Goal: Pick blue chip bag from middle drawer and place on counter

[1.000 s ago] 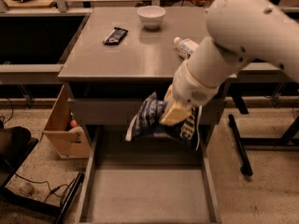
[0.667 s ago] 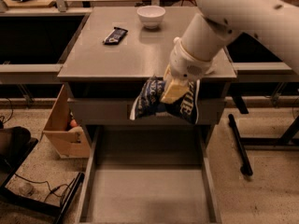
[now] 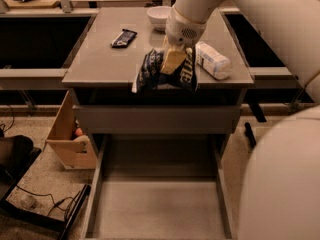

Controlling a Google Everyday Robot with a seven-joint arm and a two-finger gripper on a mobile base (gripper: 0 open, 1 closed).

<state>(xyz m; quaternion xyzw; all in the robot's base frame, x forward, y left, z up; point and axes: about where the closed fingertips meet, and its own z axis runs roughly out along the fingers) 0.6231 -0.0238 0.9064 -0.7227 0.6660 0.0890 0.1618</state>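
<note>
The blue chip bag point(image 3: 155, 70), crinkled navy foil with white lettering, hangs from my gripper point(image 3: 173, 60) over the front edge of the counter point(image 3: 105, 59). The gripper's pale fingers are shut on the bag's middle, and the white arm reaches down to it from the upper right. The bag's lower edge overlaps the counter's front lip. The middle drawer point(image 3: 160, 206) is pulled out below, its flat grey floor bare.
On the counter lie a small dark bar wrapper point(image 3: 123, 37) at the back left, a white bowl point(image 3: 159, 16) at the back and a white bottle point(image 3: 213, 60) right of the bag. A cardboard box point(image 3: 70, 134) stands left of the cabinet. My white body fills the lower right.
The arm has lifted the bag up from in front of the upper drawer to the counter's front edge and moved it back.
</note>
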